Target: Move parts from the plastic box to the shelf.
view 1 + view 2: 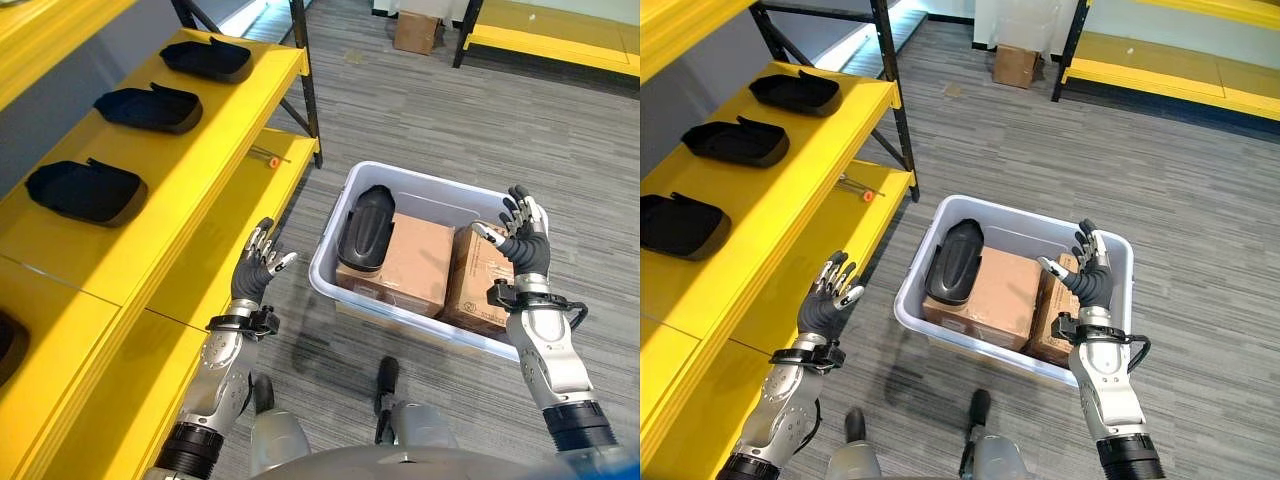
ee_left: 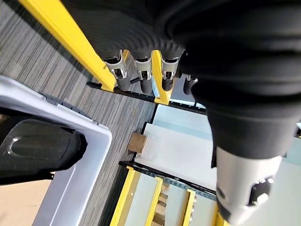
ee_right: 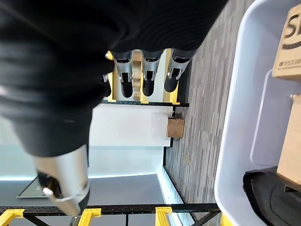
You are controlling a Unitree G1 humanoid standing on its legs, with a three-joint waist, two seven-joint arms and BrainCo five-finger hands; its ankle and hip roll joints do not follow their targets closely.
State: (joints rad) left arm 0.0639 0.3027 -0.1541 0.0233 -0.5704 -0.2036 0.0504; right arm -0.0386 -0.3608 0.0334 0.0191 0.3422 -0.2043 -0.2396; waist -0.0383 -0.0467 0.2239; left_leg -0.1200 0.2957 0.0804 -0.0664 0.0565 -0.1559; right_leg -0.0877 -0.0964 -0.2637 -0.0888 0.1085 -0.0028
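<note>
The right robot hand [image 1: 520,235] is hovering with its fingers spread and straight, holding nothing, over the 3 o'clock end of the plastic box [image 1: 330,268]. The left robot hand [image 1: 257,270] is likewise hanging open and empty between the box and the yellow shelf [image 1: 200,190], at roughly 9 o'clock of the box.

Inside the box, one black part [image 1: 364,228] is lying at the 9 o'clock end, resting partly on a cardboard carton [image 1: 410,262]; a second carton [image 1: 478,278] is standing beside the first, under the right robot hand. On the shelf, four black parts are already sitting in a row: a near one [image 1: 85,192], two middle ones [image 1: 148,108] and a far one [image 1: 208,59]. A small orange-tipped item [image 1: 270,160] is lying on the lower shelf level.

Judging from this, the work is sitting between placements: neither robot hand is carrying anything, and the part in the box is still waiting. The next move is probably calling for a reach down to that black part, most naturally by the left robot hand, which is nearer, with fingers closing around its rounded body before lifting it clear of the box wall and over to a free stretch of shelf.

There is print on the second carton's side, but I am not reading it off.
</note>
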